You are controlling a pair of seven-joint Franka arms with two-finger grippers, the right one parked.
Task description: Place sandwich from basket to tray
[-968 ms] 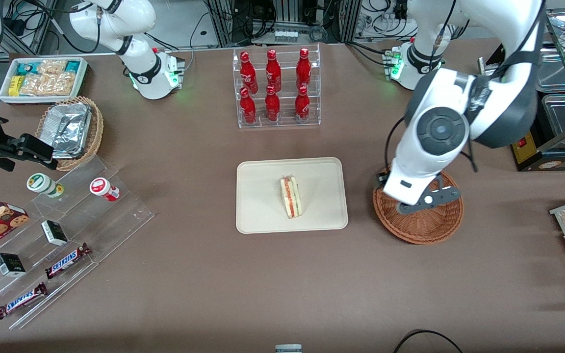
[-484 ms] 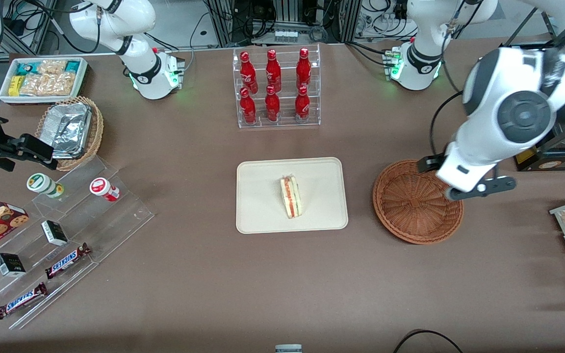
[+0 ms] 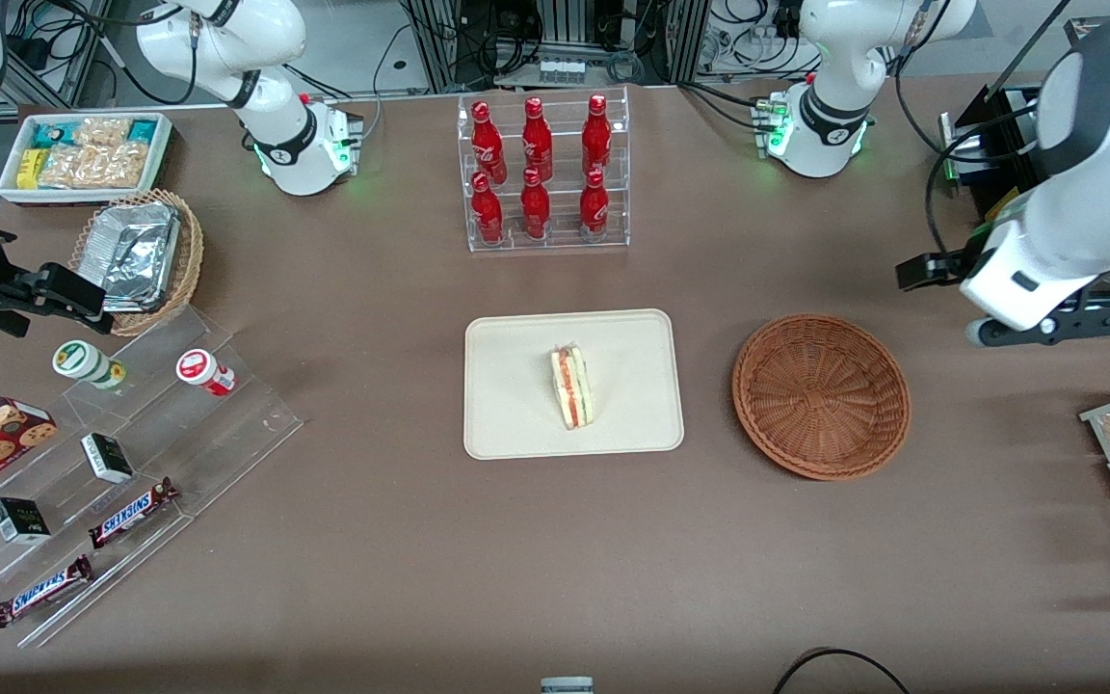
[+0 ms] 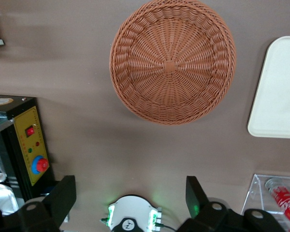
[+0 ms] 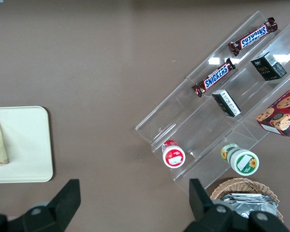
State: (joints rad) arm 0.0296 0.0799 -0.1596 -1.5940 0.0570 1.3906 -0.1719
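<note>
Sandwich (image 3: 571, 387) is lying on the tray (image 3: 507, 424), beside the basket (image 3: 821, 396). Tool (image 4: 129, 198) is hanging with fingers spread apart above the tabletop (image 3: 401, 540), gripping nothing.

red bottles (image 3: 541, 169) in clear rack, Snickers bars (image 3: 132, 513), foil containers (image 3: 135, 253)
</note>
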